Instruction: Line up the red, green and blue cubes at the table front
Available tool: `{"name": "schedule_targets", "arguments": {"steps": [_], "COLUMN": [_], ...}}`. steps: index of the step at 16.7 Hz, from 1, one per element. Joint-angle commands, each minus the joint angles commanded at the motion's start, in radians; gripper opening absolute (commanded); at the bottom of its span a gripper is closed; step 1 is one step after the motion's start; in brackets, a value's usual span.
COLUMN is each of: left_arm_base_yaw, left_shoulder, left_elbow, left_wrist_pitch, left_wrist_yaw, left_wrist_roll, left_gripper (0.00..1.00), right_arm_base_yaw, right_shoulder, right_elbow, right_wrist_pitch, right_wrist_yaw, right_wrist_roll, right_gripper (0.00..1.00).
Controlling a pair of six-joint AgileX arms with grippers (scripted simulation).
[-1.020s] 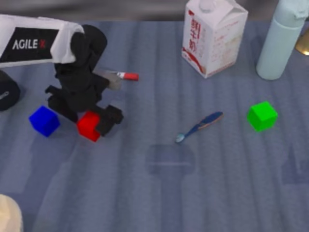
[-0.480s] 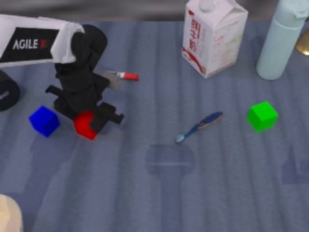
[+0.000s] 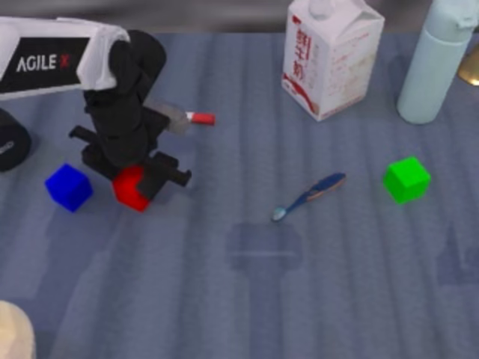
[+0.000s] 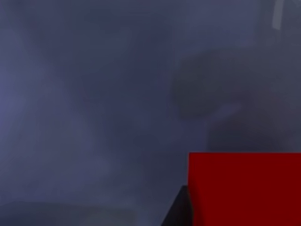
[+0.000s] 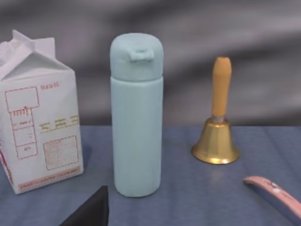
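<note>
On the worktop (image 3: 247,299), left side, the left gripper (image 3: 142,182) is clamped around the red cube (image 3: 131,187) beside the blue cube (image 3: 68,186), green cube (image 3: 406,179) well apart at right; small, rigid, likely slippery, best pinched across flat opposite faces.
</note>
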Motion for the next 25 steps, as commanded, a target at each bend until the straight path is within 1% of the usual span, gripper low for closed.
{"name": "schedule_targets", "arguments": {"steps": [4,6,11,13,15,17,23,25], "left_arm_base_yaw": [0.013,0.017,0.01,-0.009,-0.048,-0.099,-0.289,-0.346], "left_shoulder": [-0.05,-0.072,-0.073,-0.086,-0.115,-0.16,-0.335,-0.393], "left_elbow": [0.084,0.112,0.113,0.098,0.064,0.011,-0.206,-0.271], "left_wrist_pitch": [-0.148,-0.19,-0.193,-0.192,-0.189,-0.184,-0.164,-0.154], "left_wrist_yaw": [-0.001,-0.001,-0.001,-0.003,-0.005,-0.009,-0.021,-0.025], "left_wrist_roll": [-0.003,-0.004,-0.004,-0.039,-0.114,-0.226,-0.689,-0.814], "left_gripper": [0.0,0.0,0.0,0.0,0.0,0.0,0.0,0.0], "right_arm_base_yaw": [0.0,0.0,0.0,0.0,0.0,0.0,0.0,0.0], "right_shoulder": [0.0,0.0,0.0,0.0,0.0,0.0,0.0,0.0], "right_elbow": [0.0,0.0,0.0,0.0,0.0,0.0,0.0,0.0], "right_wrist_pitch": [0.0,0.0,0.0,0.0,0.0,0.0,0.0,0.0], "right_wrist_yaw": [0.0,0.0,0.0,0.0,0.0,0.0,0.0,0.0], "right_wrist_roll": [0.0,0.0,0.0,0.0,0.0,0.0,0.0,0.0], "right_gripper": [1.0,1.0,1.0,1.0,1.0,1.0,1.0,1.0]}}
